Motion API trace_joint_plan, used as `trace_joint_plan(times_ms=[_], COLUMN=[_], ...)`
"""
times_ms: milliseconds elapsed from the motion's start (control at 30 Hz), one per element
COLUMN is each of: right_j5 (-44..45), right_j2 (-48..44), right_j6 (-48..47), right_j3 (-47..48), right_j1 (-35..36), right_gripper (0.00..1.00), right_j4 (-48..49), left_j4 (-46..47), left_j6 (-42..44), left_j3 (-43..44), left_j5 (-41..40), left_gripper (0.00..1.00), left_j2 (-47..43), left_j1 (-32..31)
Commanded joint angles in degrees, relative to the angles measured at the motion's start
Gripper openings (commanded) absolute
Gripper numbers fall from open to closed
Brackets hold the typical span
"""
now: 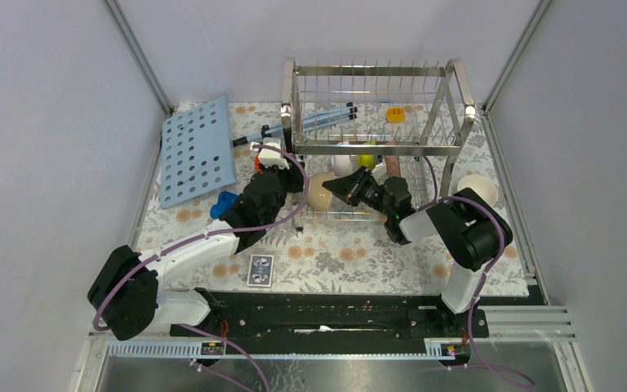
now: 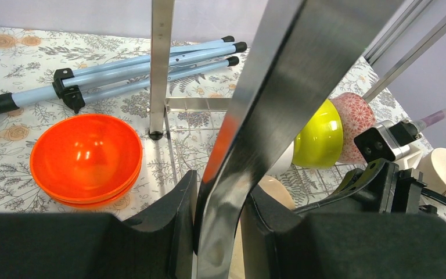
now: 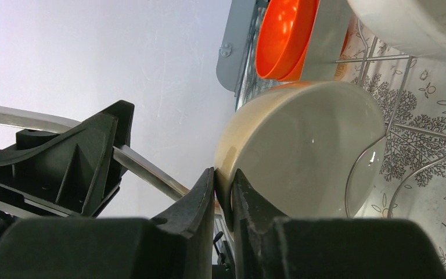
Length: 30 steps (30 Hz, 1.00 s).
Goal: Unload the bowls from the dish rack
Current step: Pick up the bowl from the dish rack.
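Right gripper (image 3: pixel 223 186) pinches a glossy round beige bowl's (image 3: pixel 308 145) rim at the shiny wire dish rack's (image 1: pixel 461 90) seven o'clock corner; left gripper (image 2: pixel 218 203) clamps its flat polished steel post (image 2: pixel 279 87).

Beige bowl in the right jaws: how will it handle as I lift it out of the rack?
The beige bowl looks glossy and rigid: it probably won't flex but could slip, since the right gripper pinches only its rim. Held off-centre, it may swing. If ceramic, it could chip against the dish rack wires.
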Motion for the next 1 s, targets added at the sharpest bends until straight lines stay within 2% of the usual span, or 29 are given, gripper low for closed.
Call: trace_joint_plan(times_ms=[0,333,633,800,967], right_j5=[-2.91,-3.15,-3.15,-3.43,-5.26], right_j2=[-6.17,-0.20,-2.60,-5.79,-11.16], right_j6=[5.04,8.49,9.34,8.13,4.54], right_j3=[0.38,2.89,4.29,2.75,0.48], right_j1=[-0.39,0.00,0.34,0.34,-0.03], right_gripper=[0.00,0.00,0.00,0.00,0.00], right_j4=[18.37,23.47,23.06,20.57,13.02], left_j4=[-5.31,-5.07,-5.59,-6.31,-8.30], left_j6=[-7.57,-8.15,-7.76,-7.88,-8.08], left_j3=[0.54,0.54,0.55,0.76,1.07], left_j5=[-4.67,-2.82,-4.00,-4.45,-4.74], left_gripper=[0.23,0.21,0.25,0.35,0.59], left_j2=[0.86,1.12,0.90,0.64,-0.81], left_j1=[1.35,1.36,1.35,1.35,1.35])
